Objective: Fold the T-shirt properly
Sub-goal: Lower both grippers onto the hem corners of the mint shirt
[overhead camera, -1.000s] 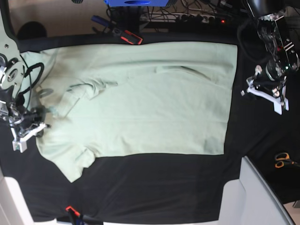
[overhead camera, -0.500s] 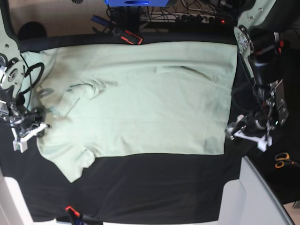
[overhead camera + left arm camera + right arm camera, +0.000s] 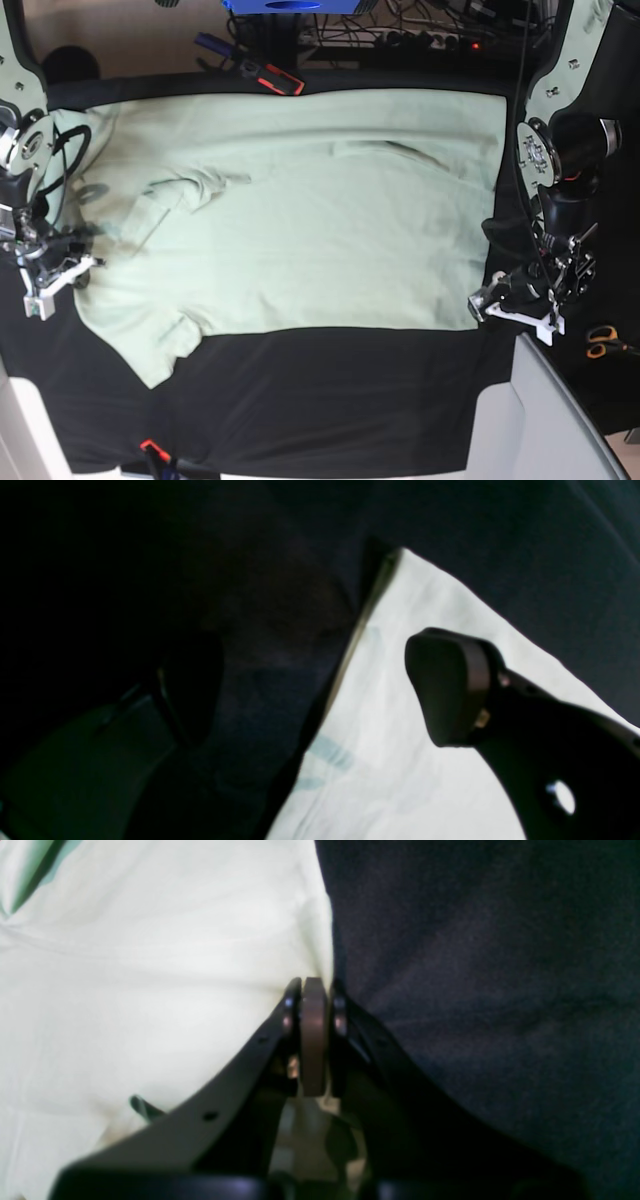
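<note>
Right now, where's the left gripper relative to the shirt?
In the base view the left gripper sits at the right side, over the T-shirt's lower right hem corner, jaws open.

The T-shirt (image 3: 300,210) was a soft, matt cloth, with light wrinkles near the sleeve. The tablecloth (image 3: 330,400) under it was also cloth, dark and matt, with a slightly rough weave. The right gripper (image 3: 314,990) had smooth brown pads (image 3: 313,1040), perhaps rubber, on black matt plastic. The left gripper's (image 3: 320,680) pad (image 3: 447,685) looked similar.
</note>
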`<action>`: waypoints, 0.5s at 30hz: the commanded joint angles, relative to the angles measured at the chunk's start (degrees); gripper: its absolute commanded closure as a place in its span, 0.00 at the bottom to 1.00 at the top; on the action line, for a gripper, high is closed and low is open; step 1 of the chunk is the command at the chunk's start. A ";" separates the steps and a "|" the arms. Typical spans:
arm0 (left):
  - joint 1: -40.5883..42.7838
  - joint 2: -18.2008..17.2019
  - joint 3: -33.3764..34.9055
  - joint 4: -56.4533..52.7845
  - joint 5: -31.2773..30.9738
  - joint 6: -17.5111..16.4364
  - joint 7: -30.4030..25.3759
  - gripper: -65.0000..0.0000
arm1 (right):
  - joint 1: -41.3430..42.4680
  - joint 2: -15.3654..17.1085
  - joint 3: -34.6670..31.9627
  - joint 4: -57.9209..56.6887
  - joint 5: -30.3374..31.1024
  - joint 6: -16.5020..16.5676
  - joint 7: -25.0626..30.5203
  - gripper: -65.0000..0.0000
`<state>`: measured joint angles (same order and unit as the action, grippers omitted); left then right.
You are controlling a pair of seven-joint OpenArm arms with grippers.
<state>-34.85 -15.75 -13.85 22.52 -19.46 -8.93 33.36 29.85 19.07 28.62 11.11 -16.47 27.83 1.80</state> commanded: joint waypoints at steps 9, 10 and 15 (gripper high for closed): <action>-1.41 2.52 7.38 0.20 -0.10 0.53 0.88 0.09 | 1.06 0.84 0.08 0.62 -0.28 -0.19 -0.62 1.00; -1.24 3.04 8.09 0.20 -0.18 0.53 0.79 0.09 | 1.06 0.84 0.08 0.62 -0.28 -0.19 -0.62 1.00; -0.89 4.45 8.62 0.20 -0.27 0.36 0.70 0.11 | 1.06 0.84 0.08 0.62 -0.28 -0.19 -0.62 1.00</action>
<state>-35.35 -11.77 -5.21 22.79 -18.04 -7.46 31.77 29.85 19.03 28.62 11.14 -16.47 27.81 1.74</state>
